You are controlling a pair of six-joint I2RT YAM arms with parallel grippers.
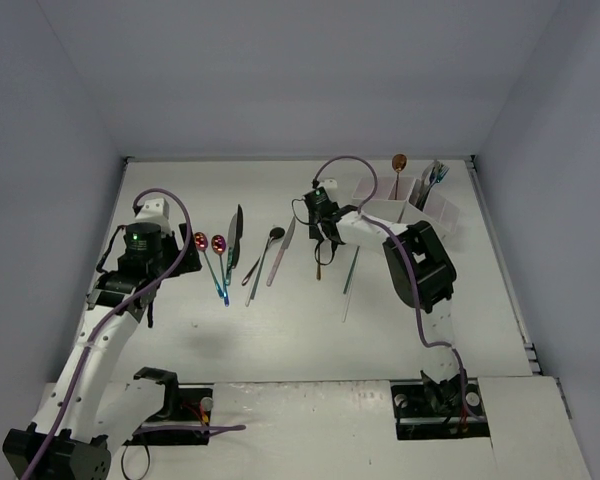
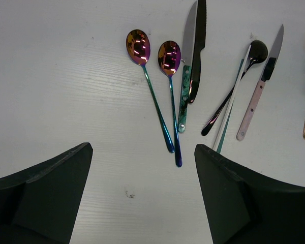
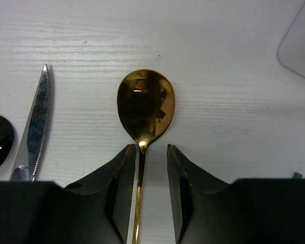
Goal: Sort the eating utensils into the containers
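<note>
A gold spoon (image 3: 145,104) lies flat on the table. My right gripper (image 3: 151,146) is low over it and open, one finger on each side of the thin neck. The left finger sits close against the neck and a gap shows on the right. From above, only the spoon's handle (image 1: 320,263) shows below the right gripper (image 1: 325,232). The white containers (image 1: 412,210) stand at the back right. My left gripper (image 2: 142,152) hangs wide open over bare table near the handle ends of two rainbow spoons (image 2: 169,56), holding nothing.
A green-handled knife (image 2: 187,48), a black knife (image 2: 199,51), a black spoon (image 2: 256,51), a pink-handled knife (image 2: 267,76) and a thin stick (image 2: 229,109) lie in a row. A copper spoon (image 1: 399,165) and other utensils (image 1: 435,176) stand in the containers. Thin sticks (image 1: 352,270) lie right of the gold spoon.
</note>
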